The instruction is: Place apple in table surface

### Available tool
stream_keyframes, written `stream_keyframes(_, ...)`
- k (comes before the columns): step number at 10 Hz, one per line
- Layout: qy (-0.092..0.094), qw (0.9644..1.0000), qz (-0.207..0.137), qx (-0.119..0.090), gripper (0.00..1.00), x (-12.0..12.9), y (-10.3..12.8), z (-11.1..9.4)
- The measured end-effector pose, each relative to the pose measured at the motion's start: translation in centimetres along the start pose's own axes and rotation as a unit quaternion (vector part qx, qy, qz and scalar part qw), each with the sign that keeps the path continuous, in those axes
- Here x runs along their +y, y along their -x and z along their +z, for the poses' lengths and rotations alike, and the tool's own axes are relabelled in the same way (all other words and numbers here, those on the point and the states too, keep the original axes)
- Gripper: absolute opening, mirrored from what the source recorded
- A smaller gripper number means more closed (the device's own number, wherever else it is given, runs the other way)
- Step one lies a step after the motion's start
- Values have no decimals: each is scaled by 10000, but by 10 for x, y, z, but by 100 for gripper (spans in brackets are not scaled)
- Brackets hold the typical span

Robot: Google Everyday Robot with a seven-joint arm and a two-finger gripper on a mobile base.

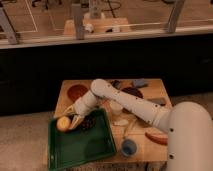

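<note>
The apple (62, 123) is small, round and yellow-orange. It sits between the fingers of my gripper (67, 121), above the far left corner of the green tray (82, 148). My gripper is shut on the apple and holds it just over the tray's rim. The arm reaches in from the right, across the light brown wooden table surface (156, 92). The bare wood nearest the apple is the strip left of the red bowl.
A dark bunch of grapes (90, 123) lies in the tray beside the gripper. On the table are a red bowl (77, 92), a dark bowl (133, 92), a white cup (116, 107), a pale banana (131, 128), a blue cup (129, 147) and a red item (156, 138).
</note>
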Motion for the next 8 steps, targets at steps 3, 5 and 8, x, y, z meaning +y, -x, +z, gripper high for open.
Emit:
stream_keyframes(3, -513, 9986, -8, 82, 14, -35, 0, -25)
stream_keyframes(5, -653, 9978, 77, 89, 14, -47, -10, -24)
stream_keyframes(8, -667, 9976, 181, 91, 14, -65, -26, -20)
